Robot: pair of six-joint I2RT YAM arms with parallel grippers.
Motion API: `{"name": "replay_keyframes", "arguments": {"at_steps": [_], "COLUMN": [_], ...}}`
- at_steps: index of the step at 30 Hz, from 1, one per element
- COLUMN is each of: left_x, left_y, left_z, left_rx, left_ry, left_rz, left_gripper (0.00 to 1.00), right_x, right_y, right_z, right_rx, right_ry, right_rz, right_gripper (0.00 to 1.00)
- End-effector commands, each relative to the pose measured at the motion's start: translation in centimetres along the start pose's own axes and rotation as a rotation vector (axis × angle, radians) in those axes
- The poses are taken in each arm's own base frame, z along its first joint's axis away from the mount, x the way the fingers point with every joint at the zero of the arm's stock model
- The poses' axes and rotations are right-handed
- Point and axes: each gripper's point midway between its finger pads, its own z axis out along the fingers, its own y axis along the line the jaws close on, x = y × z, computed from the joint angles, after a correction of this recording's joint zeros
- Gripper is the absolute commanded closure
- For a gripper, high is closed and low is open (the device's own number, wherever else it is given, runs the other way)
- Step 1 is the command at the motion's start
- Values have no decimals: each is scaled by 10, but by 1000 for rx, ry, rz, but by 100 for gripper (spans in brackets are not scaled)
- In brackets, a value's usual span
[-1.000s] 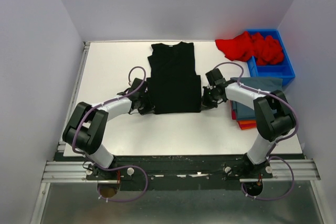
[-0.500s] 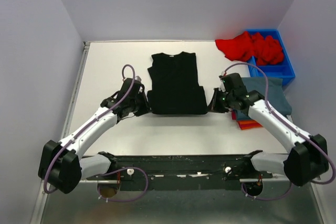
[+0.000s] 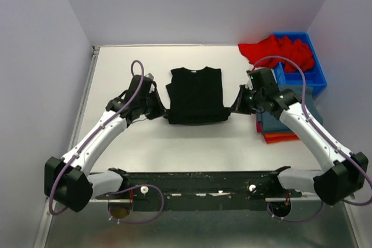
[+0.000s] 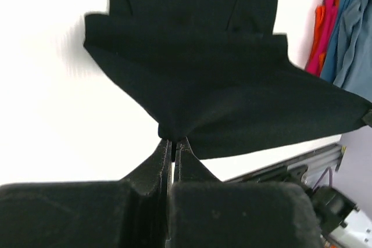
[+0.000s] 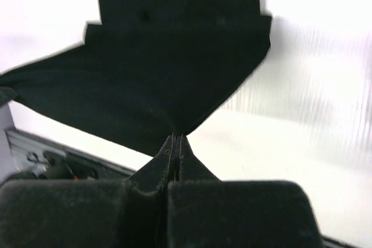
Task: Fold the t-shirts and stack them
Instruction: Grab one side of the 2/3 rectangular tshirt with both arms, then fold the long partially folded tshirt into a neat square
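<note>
**Hem-to-collar fold, seen from above and from both wrists.** The left gripper [image 4: 172, 143] and the right gripper [image 5: 176, 137] were each clamped shut on a lower corner of the black t-shirt [image 3: 196, 94]. The shirt lay at the middle of the table [image 3: 128, 143] with its collar away from the arms. Its near half was raised and stretched between the two grips.

To fold well, both corners should probably travel level and together toward the collar, keeping the hem taut (slack would likely wrinkle the crease). They should then be laid square on the shoulders before release.

The folded stack [image 3: 271, 125], slate-blue over orange, lay to the right, partly under the right arm. Red t-shirts [image 3: 276, 50] spilled from the blue bin [image 3: 314, 78] at the far right corner.
</note>
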Motion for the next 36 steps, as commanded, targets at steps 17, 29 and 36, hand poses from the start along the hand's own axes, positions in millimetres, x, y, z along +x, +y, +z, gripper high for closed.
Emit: {"name": "replay_keyframes", "arguments": {"at_steps": [17, 29, 36], "left_x": [-216, -252, -222], "left_y": [-12, 3, 24], "left_z": [151, 196, 193], "left_rx": [34, 36, 7], "left_ry": [-127, -187, -177], "left_rz": [-118, -13, -16], "left_gripper": [100, 1, 9], "right_x": [-215, -251, -219], "right_y": [-37, -55, -59], "right_z": [143, 172, 191], "right_rx": [134, 101, 52], "right_ry": [-52, -187, -89], "right_rz": [168, 60, 62], "right_gripper": [99, 11, 26]}}
